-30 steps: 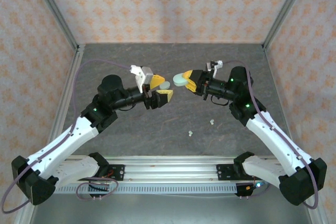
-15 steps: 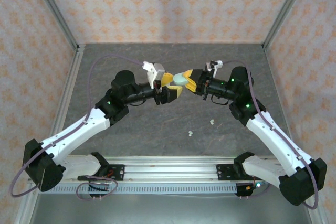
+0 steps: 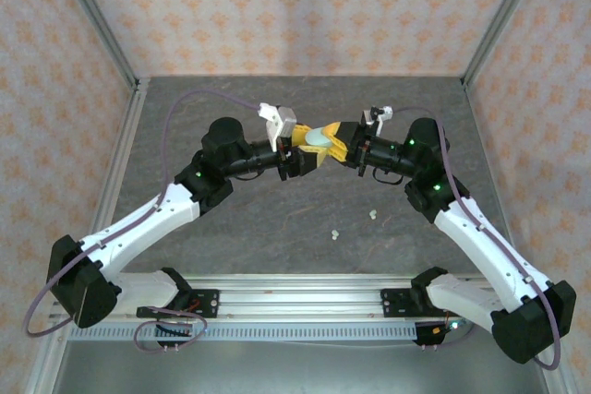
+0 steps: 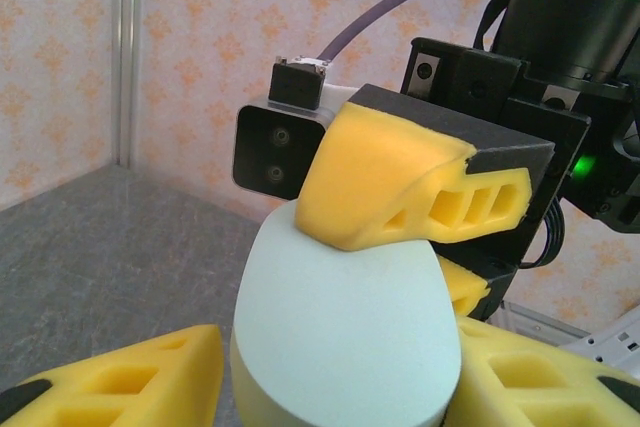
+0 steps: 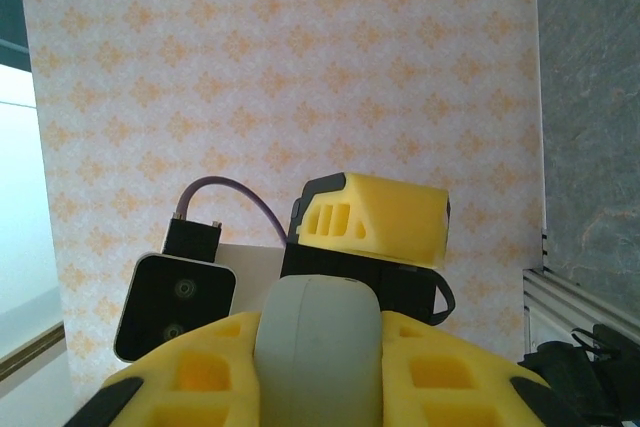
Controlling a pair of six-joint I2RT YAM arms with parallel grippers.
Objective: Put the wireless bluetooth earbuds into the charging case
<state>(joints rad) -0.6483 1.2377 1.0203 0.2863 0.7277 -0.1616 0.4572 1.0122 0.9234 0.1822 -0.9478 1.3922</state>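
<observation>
Left pincer (image 3: 307,149) of mine is up off the table, nose to nose with my right pincer (image 3: 332,145) over the middle of the workspace, and the pale green charging case (image 3: 318,138) sits right between us. From my left wrist camera, my two yellow fingers (image 4: 130,377) flank the case's lower end. Both are cut off by the bottom edge, so I cannot tell whether they press on it or stand just beside it. Over on the right it is plain: my right pincer is clamped on the case, one yellow finger (image 4: 400,187) lying on its top face, and from the right wrist camera the case rises between both pads. Its seam is hidden from me, so lid open or closed, I can't say. Down on the table, well apart from us and nearer the bases, lie the earbuds (image 3: 333,233), whitish specks too small to count. Table (image 3: 231,219) is dark grey, mottled like stone, with orange-patterned wallpaper (image 3: 305,6) behind and at both sides and metal posts (image 3: 97,25) at the corners.
</observation>
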